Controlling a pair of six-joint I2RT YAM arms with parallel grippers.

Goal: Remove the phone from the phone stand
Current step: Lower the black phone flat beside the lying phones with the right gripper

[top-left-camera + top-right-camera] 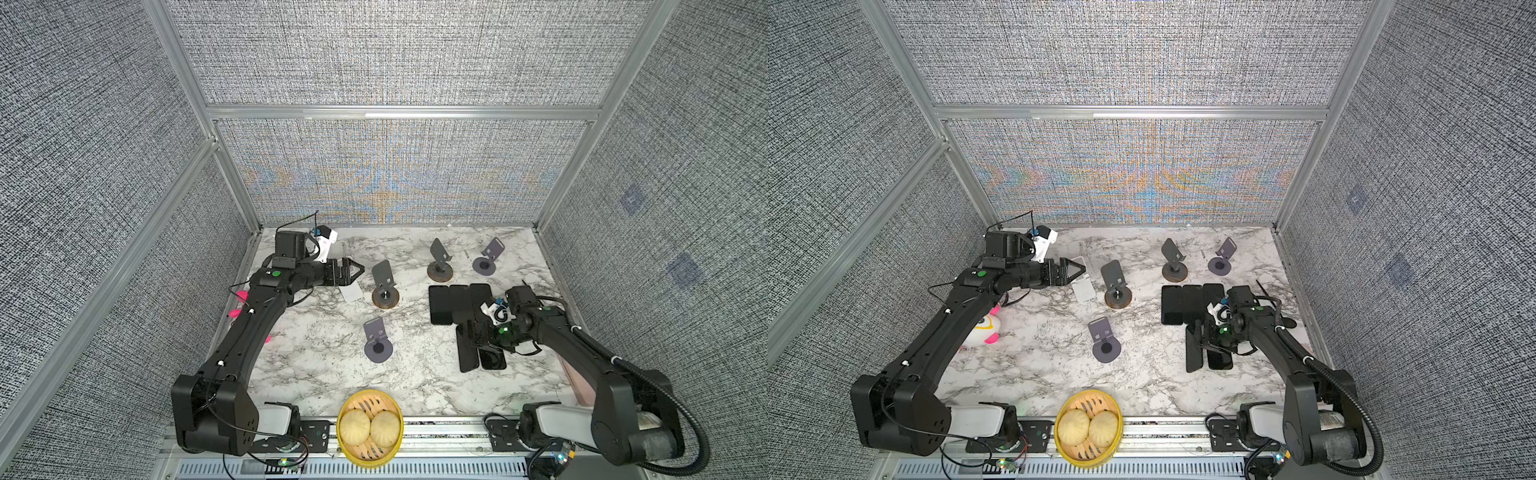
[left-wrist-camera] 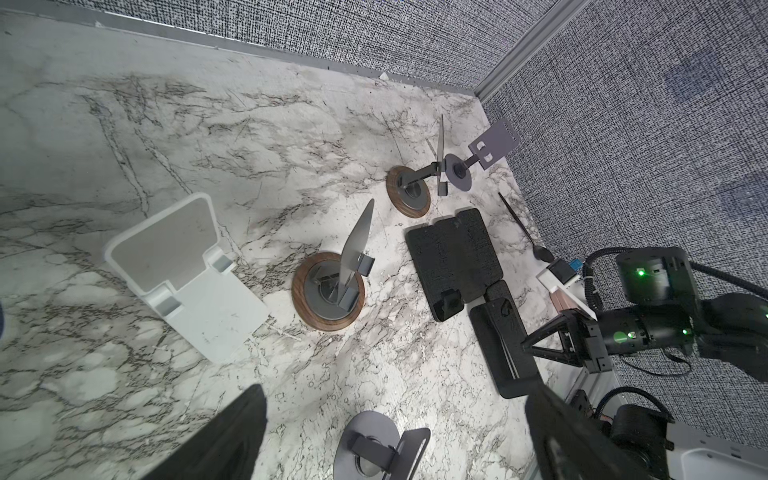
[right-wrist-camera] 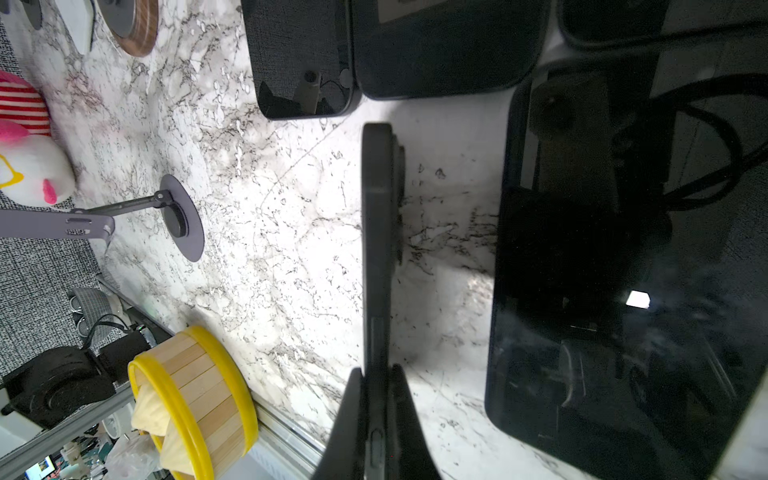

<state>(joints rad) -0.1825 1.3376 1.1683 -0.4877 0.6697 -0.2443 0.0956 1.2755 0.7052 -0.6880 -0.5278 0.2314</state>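
Note:
My right gripper (image 3: 376, 374) is shut on a dark phone (image 3: 376, 249) and holds it edge-on, low over the marble, clear of every stand. In both top views the phone (image 1: 467, 349) (image 1: 1194, 349) hangs at the right gripper (image 1: 478, 338) (image 1: 1204, 338), beside another phone lying flat (image 1: 492, 359). Several phone stands hold nothing: a white one (image 2: 183, 270), two with wooden bases (image 1: 384, 286) (image 1: 439, 262), and two purple ones (image 1: 486, 257) (image 1: 377, 340). My left gripper (image 1: 359, 270) (image 2: 395, 390) is open above the white stand (image 1: 351, 291), with nothing between its fingers.
Three dark phones (image 1: 457, 303) lie flat in a row at the right of the table. A yellow bamboo steamer (image 1: 369, 428) with two buns sits at the front edge. A plush toy (image 1: 986, 328) lies under my left arm. A black spoon (image 2: 523, 228) lies by the right wall.

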